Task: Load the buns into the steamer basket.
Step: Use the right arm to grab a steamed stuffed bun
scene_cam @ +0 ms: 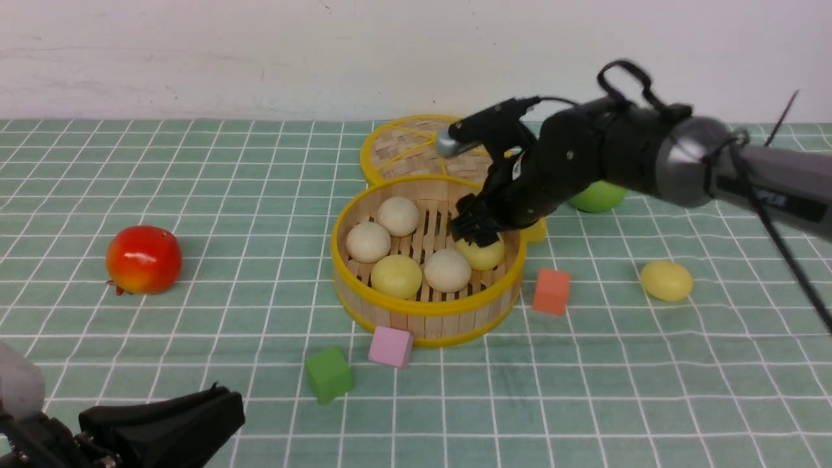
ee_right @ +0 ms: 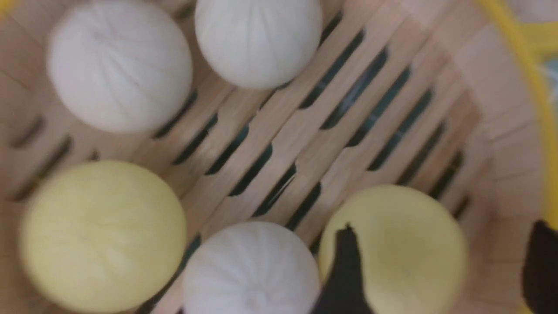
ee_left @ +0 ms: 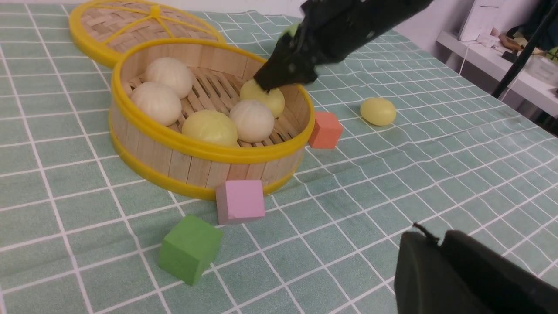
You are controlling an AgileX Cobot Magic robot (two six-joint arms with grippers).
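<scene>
The steamer basket sits in the middle of the table, yellow-rimmed and slatted; the woven lid lies just behind it, and the green apple is partly hidden behind my right arm. Five buns lie inside the basket: the beige-white bun at the back, a second beige-white bun, a third beige-white bun, a pale yellow bun and another pale yellow bun; over that last one my right fingers stand spread apart, so I judge I am at the release of the fifth. My left fingers wait well apart from the basket, closed. The sixth, a pale yellow bun, sits on the table to the right; next, I think, I should lift my right fingers straight up, clear the rim without nudging the neighbours, then reach over for it.
</scene>
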